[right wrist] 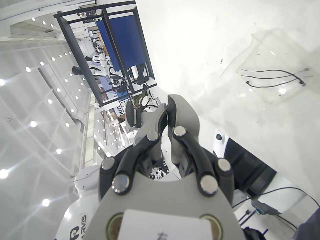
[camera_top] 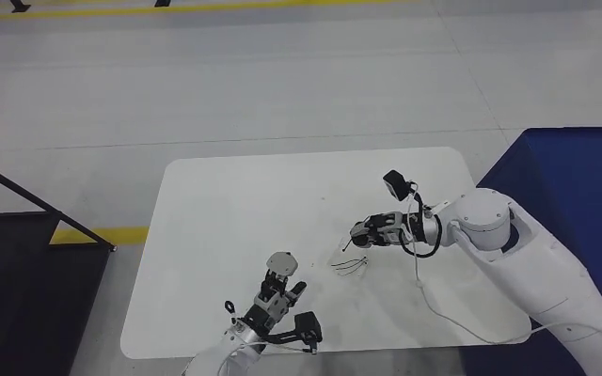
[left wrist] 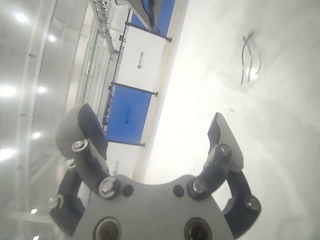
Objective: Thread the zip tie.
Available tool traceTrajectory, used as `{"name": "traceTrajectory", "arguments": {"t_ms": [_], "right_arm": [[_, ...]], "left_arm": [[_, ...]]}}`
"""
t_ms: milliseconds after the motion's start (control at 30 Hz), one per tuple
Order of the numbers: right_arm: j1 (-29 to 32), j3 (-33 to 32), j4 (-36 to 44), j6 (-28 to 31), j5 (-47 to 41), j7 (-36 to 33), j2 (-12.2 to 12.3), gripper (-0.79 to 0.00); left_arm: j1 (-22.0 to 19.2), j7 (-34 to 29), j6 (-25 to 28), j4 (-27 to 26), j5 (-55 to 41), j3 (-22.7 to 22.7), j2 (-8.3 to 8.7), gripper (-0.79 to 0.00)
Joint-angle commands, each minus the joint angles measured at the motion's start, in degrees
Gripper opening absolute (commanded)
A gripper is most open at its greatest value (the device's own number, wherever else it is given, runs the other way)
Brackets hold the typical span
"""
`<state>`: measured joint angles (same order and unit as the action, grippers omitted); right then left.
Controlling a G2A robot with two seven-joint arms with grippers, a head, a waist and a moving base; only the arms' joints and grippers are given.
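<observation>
Thin black zip ties (camera_top: 350, 267) lie in a loose bunch near the middle of the white table (camera_top: 216, 207). In the right wrist view the zip ties (right wrist: 275, 78) rest on or in a clear plastic piece (right wrist: 265, 48). My right gripper (camera_top: 358, 235) hovers just beyond the ties, fingers pressed together, and I see a thin black zip tie between them (right wrist: 168, 112). My left gripper (camera_top: 285, 283) sits near the table's front edge, apart from the ties. It stands wide open and empty (left wrist: 155, 128), with the zip ties (left wrist: 250, 58) farther ahead of it.
A blue surface (camera_top: 555, 179) borders the table on the right. A dark frame (camera_top: 47, 216) stands off the left side. A small dark speck (left wrist: 232, 110) lies on the table between the left gripper and the ties.
</observation>
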<state>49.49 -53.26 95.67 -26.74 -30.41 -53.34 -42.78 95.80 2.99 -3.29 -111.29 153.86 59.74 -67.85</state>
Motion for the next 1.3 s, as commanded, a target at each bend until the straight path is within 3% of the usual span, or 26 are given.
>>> {"name": "traceTrajectory", "arguments": {"t_ms": [0,100,267,400,567,667,867,900,967,1033,1100,1167,1200,1267], "right_arm": [[0.11,-0.03,0.1,0.27,0.04,0.29,-0.02,-0.785],[1.56,-0.15,0.63,1.91,-0.9,0.26,-0.13,-0.785],[3.11,-0.74,-0.21,6.56,-3.36,-4.36,-0.21,-0.785],[3.44,-1.04,-0.41,7.42,-4.42,-5.89,-0.26,-0.785],[3.44,-1.04,-0.41,7.42,-4.42,-5.89,-0.26,-0.785],[4.39,-0.71,-0.14,7.94,-4.25,-4.57,-0.42,-0.785],[5.5,0.03,1.02,8.21,-3.81,-3.21,-0.95,-0.785],[5.55,0.09,1.29,8.22,-3.59,-3.23,-1.01,-0.785],[5.76,0.11,1.81,8.37,-3.31,-3.52,-1.09,-0.785],[6.02,-0.08,2.02,8.42,-3.08,-3.52,-1.14,-0.785],[6.25,-0.34,1.96,8.3,-3.11,-3.38,-1.19,-0.785],[6.42,-0.55,1.85,8.25,-3.21,-3.4,-1.26,-0.785],[6.5,-0.63,1.82,8.2,-3.22,-3.46,-1.3,-0.785],[6.61,-0.84,1.82,8.16,-3.1,-3.4,-1.36,-0.785]], "left_arm": [[0.08,2.33,-0.08,-0.04,-4.43,0.1,0.01,0.0],[0.29,2.84,0.85,0.22,-3.99,-0.01,0.09,0.0],[0.43,5.35,7.74,-2.55,-15.44,-1.05,-0.2,0.0],[-1.83,1.43,10.63,-2.74,-15.95,-2.75,-0.68,0.0],[-1.83,1.43,10.63,-2.74,-15.95,-2.75,-0.68,0.0],[-1.8,3.04,13.19,-3.28,-18.72,-3.88,-0.76,0.0],[-3.35,2.42,11.98,-4.86,-22.89,-6.69,-1.56,0.0],[-3.57,1.7,11.58,-4.85,-23.56,-6.9,-1.7,-0.025],[-4.12,-0.85,11.02,-4.15,-24.11,-6.87,-1.93,-0.151],[-4.9,-3.96,10.95,-3.1,-22.93,-7.21,-2.15,-0.206],[-5.35,-4.85,10.83,-2.82,-24.51,-7.69,-2.42,-0.197],[-5.67,-5.11,10.52,-2.5,-24.65,-7.83,-2.53,-0.24],[-5.68,-5.22,10.57,-2.29,-24.55,-7.95,-2.55,-0.354],[-5.64,-5.01,10.66,-2.27,-24.56,-8.17,-2.58,-0.422]]}}
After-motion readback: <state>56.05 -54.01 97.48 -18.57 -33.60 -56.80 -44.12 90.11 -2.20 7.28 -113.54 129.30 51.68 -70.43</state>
